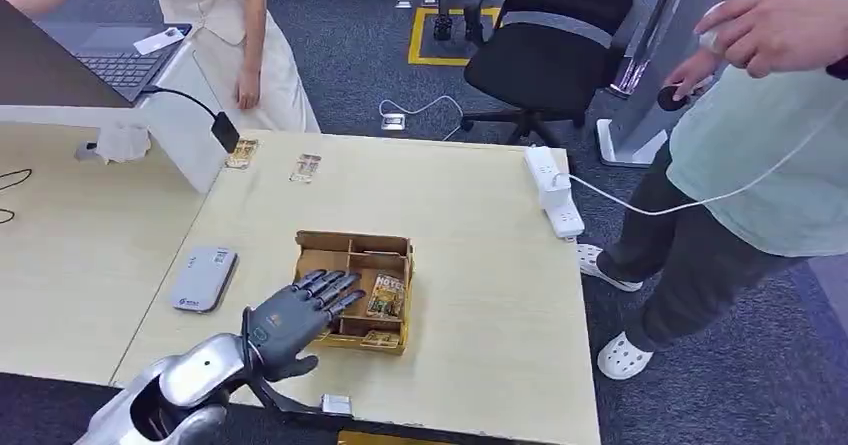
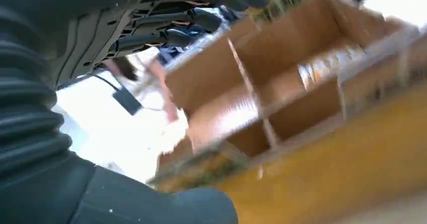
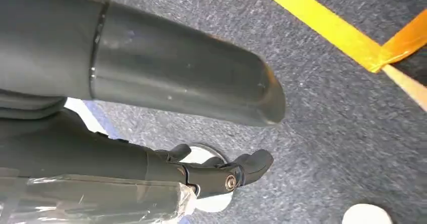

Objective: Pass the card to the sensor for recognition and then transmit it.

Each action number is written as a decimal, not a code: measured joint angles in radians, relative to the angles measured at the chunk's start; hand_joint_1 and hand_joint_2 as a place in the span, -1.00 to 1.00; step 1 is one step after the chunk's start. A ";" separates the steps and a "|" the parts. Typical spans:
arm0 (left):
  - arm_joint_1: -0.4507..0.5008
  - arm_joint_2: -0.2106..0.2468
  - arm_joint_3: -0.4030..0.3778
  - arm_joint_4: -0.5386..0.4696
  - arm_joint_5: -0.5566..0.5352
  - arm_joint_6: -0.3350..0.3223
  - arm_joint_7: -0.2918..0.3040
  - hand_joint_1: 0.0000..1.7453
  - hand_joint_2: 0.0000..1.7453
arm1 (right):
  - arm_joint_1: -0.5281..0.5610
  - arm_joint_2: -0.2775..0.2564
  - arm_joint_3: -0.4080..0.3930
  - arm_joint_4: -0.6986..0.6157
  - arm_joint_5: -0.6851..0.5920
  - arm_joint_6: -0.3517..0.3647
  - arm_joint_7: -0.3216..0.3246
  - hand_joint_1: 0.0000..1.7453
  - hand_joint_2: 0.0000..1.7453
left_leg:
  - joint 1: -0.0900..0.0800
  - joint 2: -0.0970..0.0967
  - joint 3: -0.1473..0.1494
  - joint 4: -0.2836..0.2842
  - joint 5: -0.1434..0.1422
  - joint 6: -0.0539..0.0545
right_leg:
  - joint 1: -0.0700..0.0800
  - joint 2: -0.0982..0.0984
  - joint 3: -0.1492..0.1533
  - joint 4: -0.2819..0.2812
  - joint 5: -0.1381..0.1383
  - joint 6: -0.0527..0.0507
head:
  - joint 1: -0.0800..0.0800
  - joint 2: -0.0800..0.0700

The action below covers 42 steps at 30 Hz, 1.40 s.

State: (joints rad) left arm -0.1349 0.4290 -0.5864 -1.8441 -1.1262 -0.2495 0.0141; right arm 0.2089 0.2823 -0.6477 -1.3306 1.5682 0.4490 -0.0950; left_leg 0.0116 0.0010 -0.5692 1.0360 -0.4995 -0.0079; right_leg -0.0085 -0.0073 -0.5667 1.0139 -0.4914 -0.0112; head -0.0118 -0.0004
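Card (image 1: 387,294): lies in the right-hand compartment of a divided cardboard tray (image 1: 352,245) on the pale table (image 1: 470,265). Left hand (image 1: 297,315): over the tray's left side, fingers spread, holding nothing. Grey sensor (image 1: 203,278): on the table left of the tray, apart from it.

The head view is evenly and softly lit, with only faint shadows on the pale table (image 1: 480,265). The left wrist view is heavily motion-blurred, the cardboard box (image 2: 282,78) smeared (washed-out white behind it). The right wrist view is dimmer, fairly sharp.
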 joint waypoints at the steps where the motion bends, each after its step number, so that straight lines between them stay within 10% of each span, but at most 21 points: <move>1: 0.002 -0.020 0.008 0.000 -0.011 0.000 0.005 -1.00 1.00 | 0.000 0.000 0.001 0.000 -0.002 -0.001 -0.001 -1.00 -1.00 | 0.000 0.000 0.000 0.000 0.000 0.000 | 0.000 0.000 0.000 0.000 0.000 0.000 | 0.000 0.000; 13: 0.029 -0.111 0.070 0.000 -0.044 -0.012 0.010 -1.00 1.00 | 0.000 0.000 0.011 0.000 -0.024 0.003 0.015 -1.00 -1.00 | 0.000 0.000 0.000 0.000 0.000 0.000 | 0.000 0.000 0.000 0.000 0.000 0.000 | 0.000 0.000; 42: 0.062 -0.126 0.114 0.016 -0.114 -0.045 -0.026 -1.00 1.00 | -0.001 0.000 0.019 -0.009 -0.038 0.006 0.013 -1.00 -1.00 | 0.000 0.000 0.000 0.000 0.000 0.000 | 0.000 0.001 0.000 0.000 0.000 0.000 | 0.000 0.000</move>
State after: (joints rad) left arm -0.0728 0.3029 -0.4719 -1.8280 -1.2406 -0.2945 -0.0122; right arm 0.2079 0.2823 -0.6291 -1.3394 1.5301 0.4555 -0.0816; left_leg 0.0115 0.0012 -0.5689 1.0363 -0.4997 -0.0076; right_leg -0.0087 -0.0068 -0.5669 1.0140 -0.4914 -0.0110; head -0.0122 -0.0004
